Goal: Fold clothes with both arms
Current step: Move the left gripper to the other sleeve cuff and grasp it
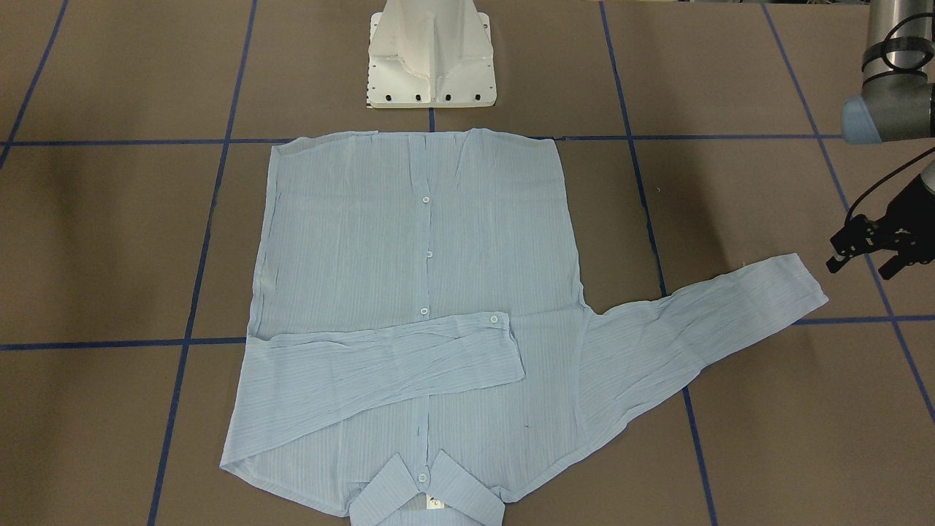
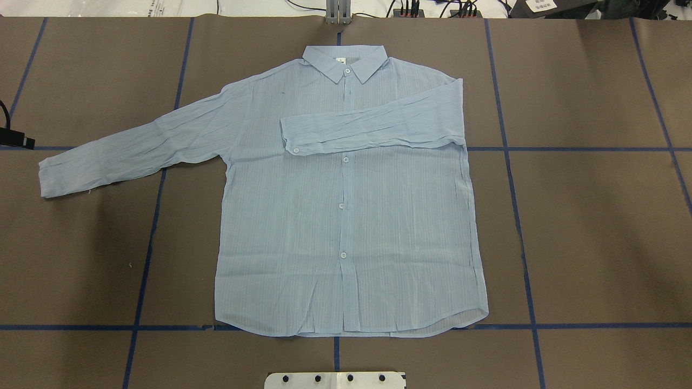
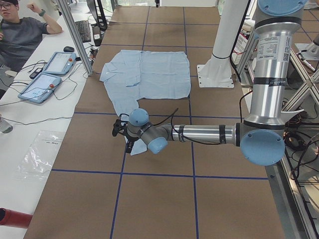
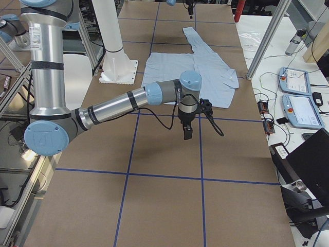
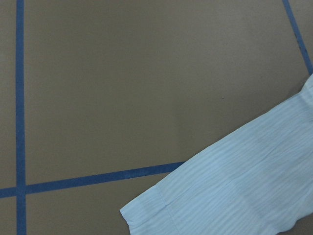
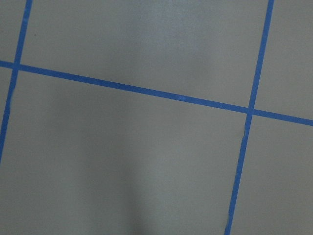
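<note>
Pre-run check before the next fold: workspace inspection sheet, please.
Surface: brown table, blue tape grid.
Job's things: shirt lying flat, front up; one sleeve folded across the chest, other sleeve spread out on the robot's left.
Clutter: nothing seen.
Hands: left hand open, beside the spread sleeve's cuff, holding nothing; right hand off the shirt, open or shut cannot be told.
Cables: black cable loops loose at the right wrist.
Surroundings: person at the side bench, teach pendants nearby.
</note>
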Tool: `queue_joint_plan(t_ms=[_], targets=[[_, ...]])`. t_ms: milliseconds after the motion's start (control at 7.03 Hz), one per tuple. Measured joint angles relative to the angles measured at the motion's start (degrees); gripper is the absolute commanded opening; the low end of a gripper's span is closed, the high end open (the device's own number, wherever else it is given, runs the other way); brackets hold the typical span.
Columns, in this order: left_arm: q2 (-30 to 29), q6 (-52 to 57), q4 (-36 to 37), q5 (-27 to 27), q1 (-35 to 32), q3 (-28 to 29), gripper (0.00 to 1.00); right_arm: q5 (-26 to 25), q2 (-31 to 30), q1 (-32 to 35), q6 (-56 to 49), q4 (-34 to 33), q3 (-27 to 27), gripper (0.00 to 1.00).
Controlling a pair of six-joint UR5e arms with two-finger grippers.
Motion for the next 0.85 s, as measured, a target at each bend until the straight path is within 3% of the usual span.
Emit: queue_joint_plan(t_ms=[142, 427, 854], targets=[[-0.53, -5.15, -3.8, 0.93, 1.49, 2.5, 0.84, 0.04, 0.01, 0.0, 0.01, 0.0, -0.04, 1.0], [-0.2, -16.86, -8.41, 3.3, 5.5, 4.06, 0.84, 0.07, 0.02, -0.03, 0.01, 0.0, -0.1, 1.0], [0.92, -21.5, -10.44, 5.37, 9.39, 4.15, 0.83, 0.07, 0.02, -0.04, 0.01, 0.0, -0.14, 1.0]])
